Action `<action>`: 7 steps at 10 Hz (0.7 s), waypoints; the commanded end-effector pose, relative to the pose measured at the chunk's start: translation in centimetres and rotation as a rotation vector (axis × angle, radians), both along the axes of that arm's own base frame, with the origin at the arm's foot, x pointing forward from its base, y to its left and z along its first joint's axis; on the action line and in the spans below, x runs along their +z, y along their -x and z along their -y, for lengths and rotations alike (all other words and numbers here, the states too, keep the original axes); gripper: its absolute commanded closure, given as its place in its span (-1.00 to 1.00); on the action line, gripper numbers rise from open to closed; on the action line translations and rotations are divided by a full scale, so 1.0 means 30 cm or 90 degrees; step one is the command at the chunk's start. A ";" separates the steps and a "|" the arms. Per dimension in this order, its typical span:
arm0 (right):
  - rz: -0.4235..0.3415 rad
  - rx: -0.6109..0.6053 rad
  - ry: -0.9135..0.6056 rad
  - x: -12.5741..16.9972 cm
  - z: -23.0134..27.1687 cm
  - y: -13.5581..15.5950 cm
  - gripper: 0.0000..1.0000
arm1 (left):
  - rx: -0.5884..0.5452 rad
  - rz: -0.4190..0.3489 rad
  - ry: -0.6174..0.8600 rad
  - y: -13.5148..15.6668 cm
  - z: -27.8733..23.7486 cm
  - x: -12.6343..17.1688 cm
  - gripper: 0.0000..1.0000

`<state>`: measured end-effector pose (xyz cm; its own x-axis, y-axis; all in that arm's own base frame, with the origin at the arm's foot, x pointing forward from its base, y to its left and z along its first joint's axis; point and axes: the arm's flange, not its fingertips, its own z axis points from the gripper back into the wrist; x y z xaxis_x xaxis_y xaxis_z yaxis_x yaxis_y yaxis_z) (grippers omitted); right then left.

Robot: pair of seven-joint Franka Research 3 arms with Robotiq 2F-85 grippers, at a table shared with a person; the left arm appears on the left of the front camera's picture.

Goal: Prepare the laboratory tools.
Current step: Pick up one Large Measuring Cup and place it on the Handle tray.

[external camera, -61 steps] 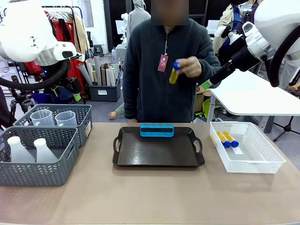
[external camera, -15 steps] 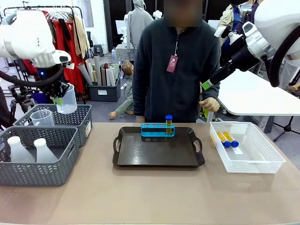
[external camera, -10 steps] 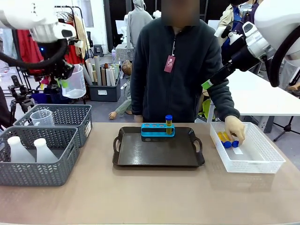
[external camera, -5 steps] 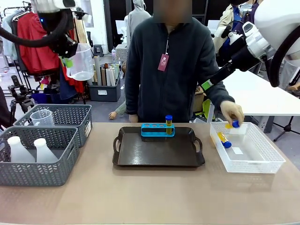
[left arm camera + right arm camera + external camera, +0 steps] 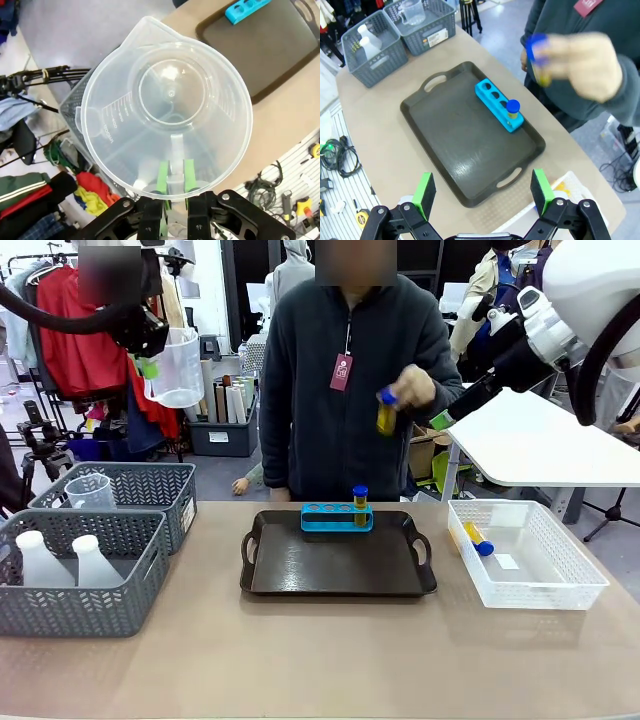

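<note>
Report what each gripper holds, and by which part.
Left gripper clamps the clear beaker by its handle; right gripper is open, holding nothing.

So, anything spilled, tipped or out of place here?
Nothing stands out. The left gripper holds the empty beaker by its handle; one tube stands upright in the rack on the tray; another lies in the white basket; the person's hand holds a third.

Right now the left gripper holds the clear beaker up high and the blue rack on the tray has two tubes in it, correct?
Not quite: the blue rack holds one tube, as the front view shows. The left gripper does hold the clear beaker up high, and the rack sits on the tray.
</note>
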<state>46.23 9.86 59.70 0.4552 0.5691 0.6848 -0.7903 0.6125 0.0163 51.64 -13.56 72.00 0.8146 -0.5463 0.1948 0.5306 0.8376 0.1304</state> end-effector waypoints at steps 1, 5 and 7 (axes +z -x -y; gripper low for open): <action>0.001 0.004 -0.014 0.003 0.003 -0.002 -1.00 | 0.009 0.009 0.004 0.010 -0.008 0.001 1.00; 0.001 0.004 -0.014 0.003 0.003 -0.002 -1.00 | -0.045 0.020 -0.020 0.005 0.077 0.034 1.00; 0.001 0.004 -0.014 0.003 0.003 -0.002 -1.00 | -0.101 0.029 -0.024 -0.018 0.160 0.024 1.00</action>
<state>46.23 9.86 59.70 0.4552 0.5692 0.6847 -0.7903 0.6125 0.0162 51.29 -17.85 72.52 0.7475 -0.6304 0.2095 0.6129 0.7761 0.1483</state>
